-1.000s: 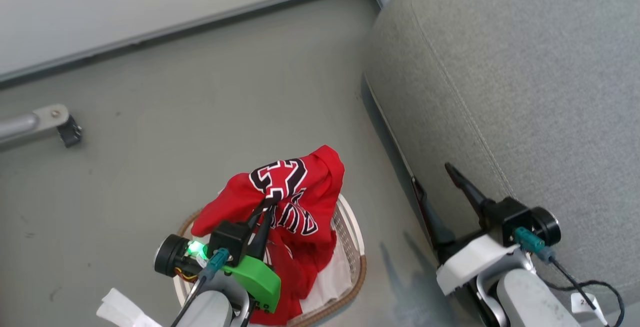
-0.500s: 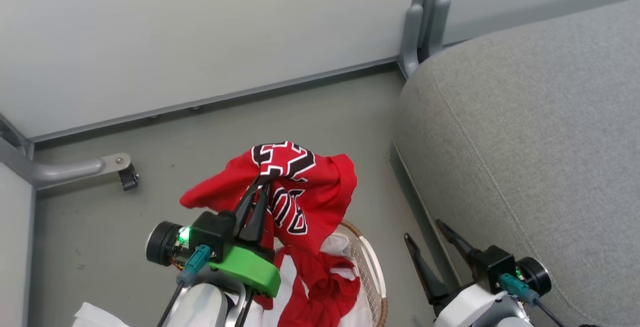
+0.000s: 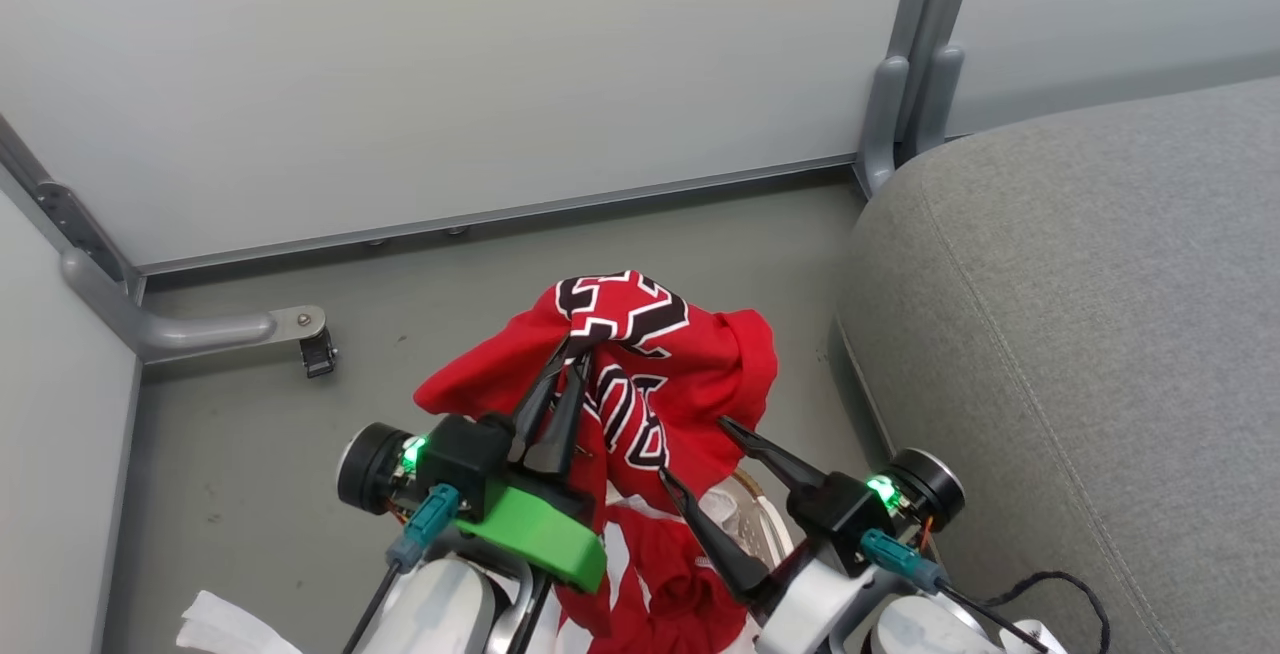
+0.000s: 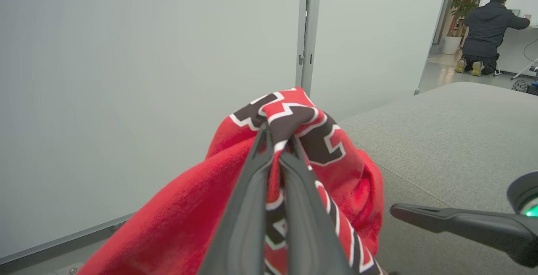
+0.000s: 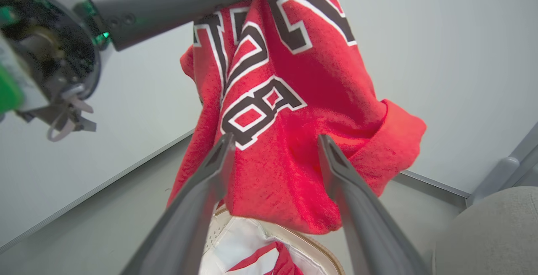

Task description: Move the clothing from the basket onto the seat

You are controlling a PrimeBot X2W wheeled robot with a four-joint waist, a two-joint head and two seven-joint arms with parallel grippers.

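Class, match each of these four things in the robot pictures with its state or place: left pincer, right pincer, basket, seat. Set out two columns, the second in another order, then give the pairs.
Column one
1. left pincer
2. right pincer
3. basket
4. seat

Column two
A. open, close by the jersey
B. grey fabric, at the robot's right
C. shut on the jersey
D. white with a brown rim, below the jersey

Pairs: 1-C, 2-A, 3-D, 4-B
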